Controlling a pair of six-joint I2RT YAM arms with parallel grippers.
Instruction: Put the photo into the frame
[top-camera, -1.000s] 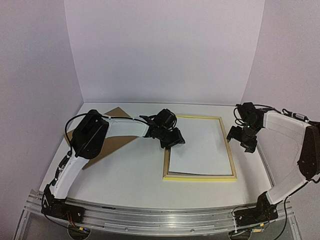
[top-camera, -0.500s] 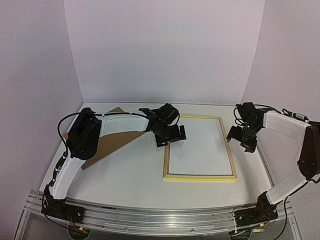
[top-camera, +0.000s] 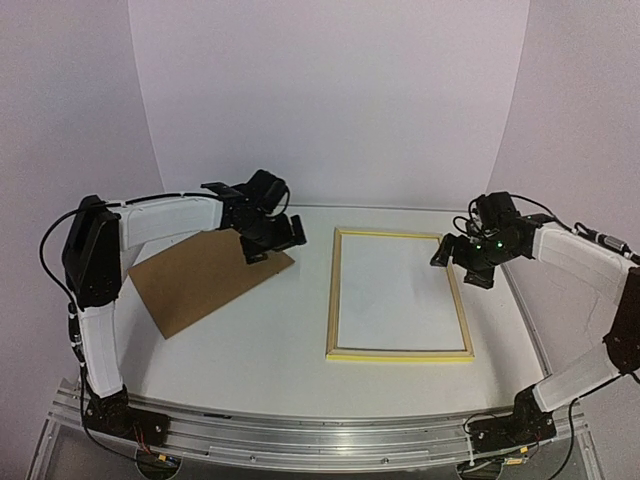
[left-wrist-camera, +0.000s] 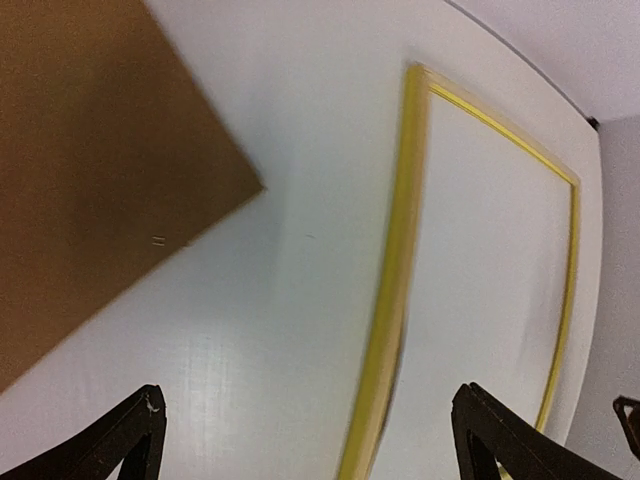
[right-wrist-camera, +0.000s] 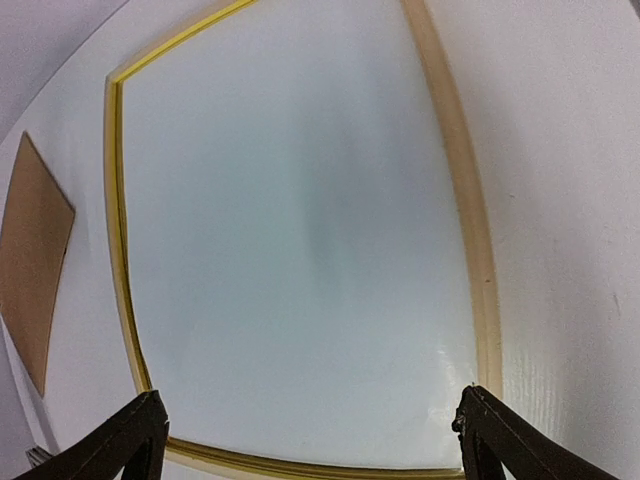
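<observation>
Apparently the photo (top-camera: 395, 290) lay face down inside the frame (top-camera: 332, 290), long axis running away from me. My right end effector (top-camera: 458, 265), spread and empty, hung over its right rail; my left end effector (top-camera: 270, 240), spread too, hung over the brown board (top-camera: 195, 280).

Rectangular wooden picture frame (top-camera: 400, 353): bright yellow edge, pale wood face. Flat sheet (top-camera: 395, 290) inside: plain white. Cardboard backing board (top-camera: 200, 278): plain brown. My 2 fingertips (left-wrist-camera: 125, 445): black.

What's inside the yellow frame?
Inside the frame, a plain white sheet fills the whole opening. No picture shows on it. Whatever lies under that sheet, or on its downward face, is covered.
</observation>
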